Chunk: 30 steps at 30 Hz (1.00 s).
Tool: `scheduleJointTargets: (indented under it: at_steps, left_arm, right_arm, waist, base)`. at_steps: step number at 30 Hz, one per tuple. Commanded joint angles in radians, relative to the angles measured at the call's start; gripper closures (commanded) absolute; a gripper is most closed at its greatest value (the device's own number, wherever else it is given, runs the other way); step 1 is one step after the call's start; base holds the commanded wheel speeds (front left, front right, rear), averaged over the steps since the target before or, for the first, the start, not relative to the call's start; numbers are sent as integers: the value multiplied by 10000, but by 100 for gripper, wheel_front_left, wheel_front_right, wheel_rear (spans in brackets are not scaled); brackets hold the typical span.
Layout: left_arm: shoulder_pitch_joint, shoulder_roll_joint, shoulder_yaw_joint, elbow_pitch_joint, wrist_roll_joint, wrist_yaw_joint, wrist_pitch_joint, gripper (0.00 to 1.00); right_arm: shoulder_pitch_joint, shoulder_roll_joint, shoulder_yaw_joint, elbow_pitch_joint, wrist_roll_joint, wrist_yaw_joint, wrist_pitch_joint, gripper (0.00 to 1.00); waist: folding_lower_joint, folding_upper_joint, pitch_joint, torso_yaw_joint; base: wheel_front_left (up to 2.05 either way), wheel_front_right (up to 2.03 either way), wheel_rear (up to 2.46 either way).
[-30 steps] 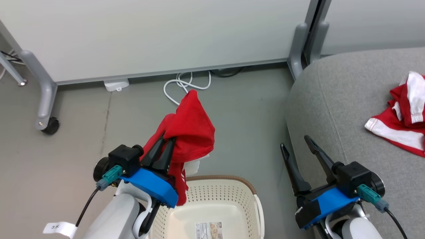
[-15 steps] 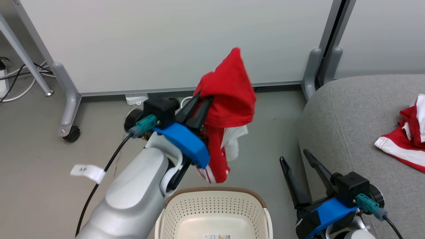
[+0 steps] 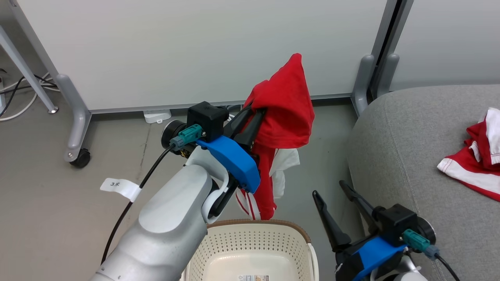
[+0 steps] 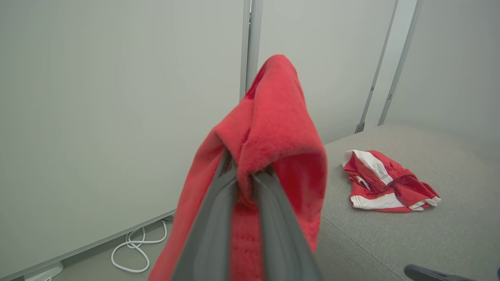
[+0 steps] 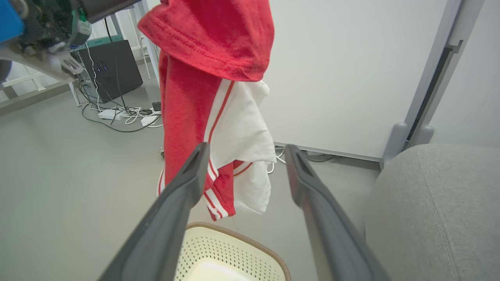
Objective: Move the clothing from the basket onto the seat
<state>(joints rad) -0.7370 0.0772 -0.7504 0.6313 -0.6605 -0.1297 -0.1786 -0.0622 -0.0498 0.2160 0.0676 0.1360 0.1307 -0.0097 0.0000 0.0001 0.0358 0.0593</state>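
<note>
**Grey floor bay, partition behind: one garment aloft, one on the seat**

Pale partition panels (image 3: 195, 50) back a grey floor (image 3: 58, 203). The basket (image 3: 254, 222) stands on that floor at the bottom of the head view. The seat (image 3: 410, 156) is close by on its right.

**Location.** The held garment (image 3: 287, 109) hangs from the left claw (image 3: 256, 117), high over the basket's far rim and short of the seat. That claw's fingers stand nearly together, pinching a fold near the top of the cloth. The fabric drapes over the tips like a hood. The right claw (image 3: 328, 188) stands wide and holds nothing, just beside the seat's edge.

**Handling.** The cloth is judged light, limp and towel-like, neither fragile nor slippery. It will sag and swing with the arm. Its long striped tail hangs near the basket rim and could catch there. The hood over the fingertips may cling when the claw lets go. A bunched fold, as gripped now, or a thick band, is the soundest hold.

**Count.**
- **Clothing:** two red-and-white bundles, one held and a second bundle (image 3: 474, 164) lying on the seat. Whether either is more than one piece cannot be told.
- **Basket:** one. No cloth shows in the visible part of its inside.
- **Seat:** one.
- **Claws:** two.
</note>
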Motion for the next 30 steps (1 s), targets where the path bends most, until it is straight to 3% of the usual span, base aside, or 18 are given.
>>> scheduleJointTargets:
  at_steps: [1,13,24,30]
  left_arm:
    - [-177,-23,-30,39,-57,-11,-101,100]
    - [-635,-158,-502,386,-352,-11,-256,100]
    - [-1169,-256,-1370,379,-718,-11,-142,100]
    - [-1302,-267,-1899,204,-1088,-11,-183,100]
  right_arm:
    - [-127,-12,119,23,49,1,33,0]
    - [-1474,-16,1445,1154,621,1,174,0]
    - [-4352,-12,2088,5036,1304,1,-100,0]
    - [-5171,-16,2792,6628,2490,1,-557,0]
  waist:
    - [0,-1,22,-1]
    - [0,-1,313,0]
    - [0,-1,620,280]
    - [0,-1,591,458]
  base:
    - [0,0,0]
    - [0,0,0]
    - [0,0,0]
    - [0,0,0]
